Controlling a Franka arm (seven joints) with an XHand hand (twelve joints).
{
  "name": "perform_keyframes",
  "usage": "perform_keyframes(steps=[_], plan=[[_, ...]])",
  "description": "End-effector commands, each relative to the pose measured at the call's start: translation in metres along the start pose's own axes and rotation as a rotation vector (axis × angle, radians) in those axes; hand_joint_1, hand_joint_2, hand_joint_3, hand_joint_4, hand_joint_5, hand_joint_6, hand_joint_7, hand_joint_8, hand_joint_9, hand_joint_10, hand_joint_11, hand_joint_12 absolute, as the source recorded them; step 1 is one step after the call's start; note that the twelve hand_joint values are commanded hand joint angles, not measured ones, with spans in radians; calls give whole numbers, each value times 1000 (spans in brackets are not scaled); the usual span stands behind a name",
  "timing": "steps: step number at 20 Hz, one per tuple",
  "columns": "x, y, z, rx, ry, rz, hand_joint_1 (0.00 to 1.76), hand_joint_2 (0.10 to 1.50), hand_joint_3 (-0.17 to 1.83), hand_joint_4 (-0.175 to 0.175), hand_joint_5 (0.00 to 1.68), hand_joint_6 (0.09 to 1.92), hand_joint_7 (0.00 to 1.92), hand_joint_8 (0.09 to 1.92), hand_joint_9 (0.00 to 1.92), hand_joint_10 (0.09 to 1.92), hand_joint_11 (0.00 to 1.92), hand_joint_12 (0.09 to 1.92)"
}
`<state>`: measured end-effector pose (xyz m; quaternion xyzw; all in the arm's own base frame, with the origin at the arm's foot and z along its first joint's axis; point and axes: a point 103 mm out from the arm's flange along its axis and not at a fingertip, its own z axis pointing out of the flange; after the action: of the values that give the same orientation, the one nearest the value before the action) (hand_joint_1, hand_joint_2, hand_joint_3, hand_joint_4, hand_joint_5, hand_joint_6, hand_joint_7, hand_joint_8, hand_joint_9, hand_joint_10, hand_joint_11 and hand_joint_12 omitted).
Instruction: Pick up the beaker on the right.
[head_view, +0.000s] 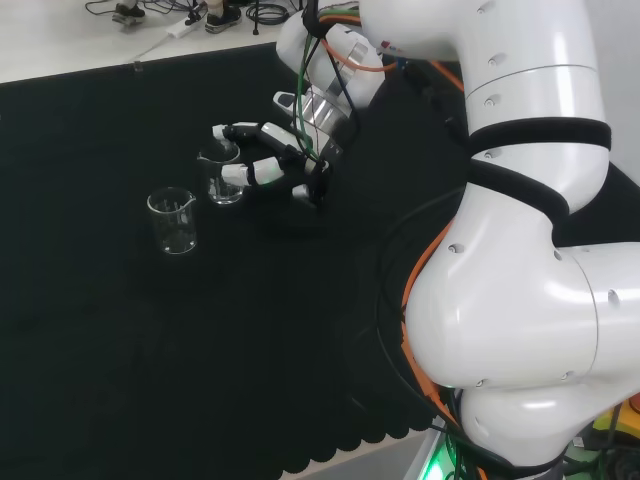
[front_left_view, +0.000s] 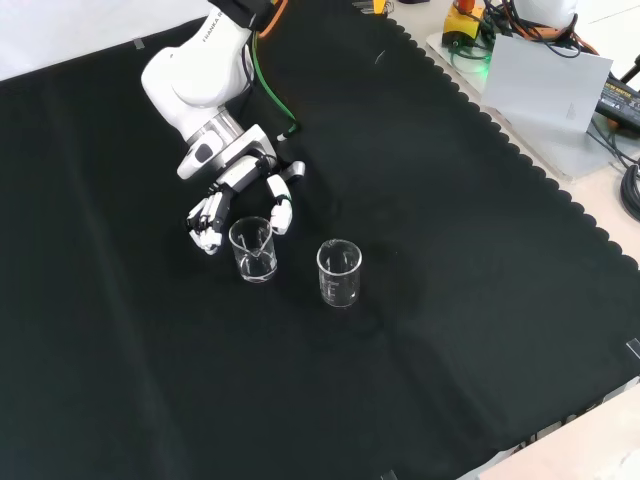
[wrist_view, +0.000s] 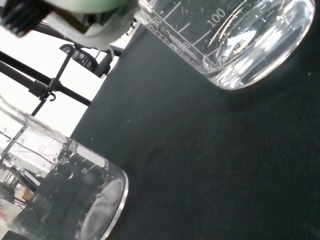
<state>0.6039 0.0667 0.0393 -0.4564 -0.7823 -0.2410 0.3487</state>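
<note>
In the head view, two clear beakers are seen on the black cloth. The right-hand beaker is flanked by the fingers of the hand, which are spread and reach around it from the right; whether they touch the glass cannot be told. The other beaker is set just to its left and nearer the camera, apart from the hand.

In the front view, the hand is brought in from the top, its fingers parted to either side of the beaker just below them. The fingertips are placed close beside its rim, without a closed grasp being shown. The second beaker stands near it to the right.

In the wrist view, the base of one beaker with printed graduations is shown close up, resting on the cloth, and the other beaker is seen beside it. A blurred white part of the hand is visible.
</note>
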Motion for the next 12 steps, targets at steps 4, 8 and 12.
perform_keyframes(steps=[4, 8, 12], plan=[[0, 4, 5, 4, 9, -7, 879, 522, 641, -29, 487, 87, 352, 604, 433, 589, 0, 1255], [0, 6, 6, 0, 23, -23, 882, 522, 642, -29, 499, 87, 360, 605, 439, 587, 0, 1255], [2, 10, 12, -1, 36, -43, 888, 522, 644, -29, 513, 87, 379, 607, 455, 587, 0, 1256]])
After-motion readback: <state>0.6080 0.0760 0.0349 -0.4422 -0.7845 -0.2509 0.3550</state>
